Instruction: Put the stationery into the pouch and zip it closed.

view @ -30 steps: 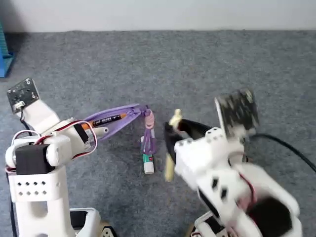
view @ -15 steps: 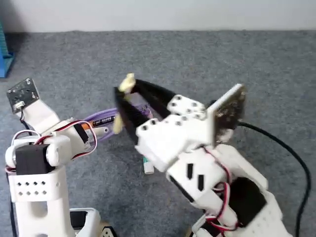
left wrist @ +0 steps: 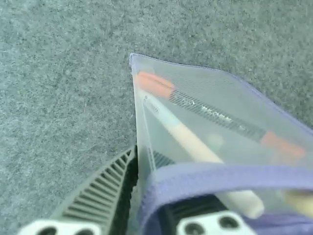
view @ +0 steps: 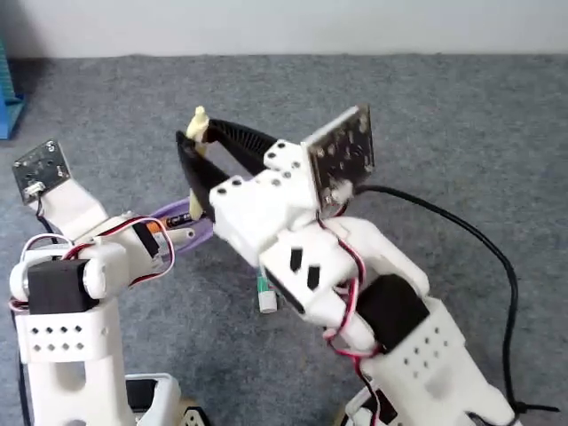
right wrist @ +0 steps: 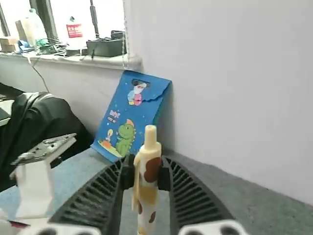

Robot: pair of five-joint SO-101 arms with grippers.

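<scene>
The pouch (view: 197, 232) lies on the grey table, and everything here is placed from it. It is a clear sleeve with a purple zip band along its mouth. The left end effector (left wrist: 146, 210) is clamped on that mouth edge, with one ribbed finger on either side of the plastic. The corner of the pouch farthest from that grip rests on the table. Inside the pouch (left wrist: 205, 127) are a dark pen with orange ends (left wrist: 205, 110) and a pale cream pen (left wrist: 195, 147). The two lie side by side and point toward the far corner.

The right end effector (view: 200, 138) hangs in the air above the pouch, raised well off the table. It is closed on a cream pen with brown patches (view: 199, 120). In the right wrist view this pen (right wrist: 146, 147) stands upright between the black ribbed fingers (right wrist: 186, 196), its tip poking out past them — it is outside the pouch, apart from it.

A small green-and-white stick (view: 264, 297) lies on the table near the pouch, on the side toward the arms' bases. It is partly hidden under the right arm's white body.

A blue paper bag with a cartoon dinosaur (right wrist: 132, 117) leans against the pale wall, well apart from the pouch.
</scene>
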